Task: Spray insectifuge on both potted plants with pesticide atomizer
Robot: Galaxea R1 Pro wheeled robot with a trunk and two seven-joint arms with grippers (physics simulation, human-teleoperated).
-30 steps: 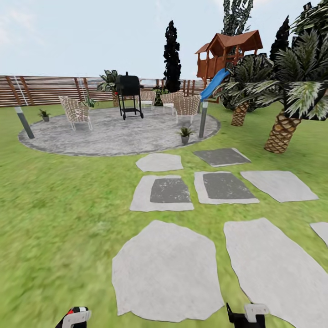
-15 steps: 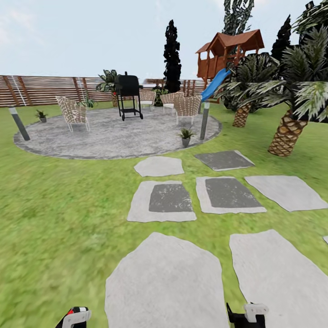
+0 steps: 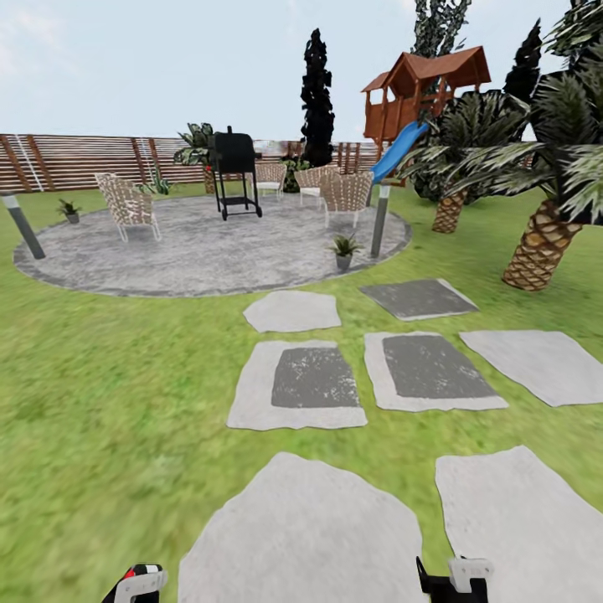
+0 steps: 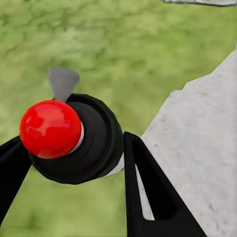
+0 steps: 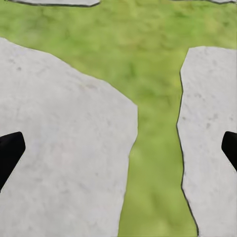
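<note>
While the lawn [image 3: 100,394] spreads green underfoot, the left pincer [image 4: 74,138] is clamped on the atomizer [image 4: 96,148], its two black fingers [image 4: 148,192] pressed to either side of the round black top with a red knob. The right pincer [image 5: 123,148] stands wide apart with nothing between its tips, above grass and pale stone. Seven flat stepping stones [image 3: 301,536] lie in the grass ahead: two large ones nearest, three in a row beyond them, and two more just before the grey speckled paved round [image 3: 201,251]. Two short posts [image 3: 381,219] stand at the edge of that round. Two potted plants sit on it, well apart: one [image 3: 344,249] at its near right edge just beside a post, the other [image 3: 69,209] at its far left. Four woven chairs [image 3: 127,205] and one black grill [image 3: 233,172] stand farther back. To the right are two palms [image 3: 540,243] with scaly trunks. Beyond are a brown slatted fence [image 3: 84,163], a dark narrow tree [image 3: 316,92], and a wooden playhouse [image 3: 423,88] with a blue slide.
</note>
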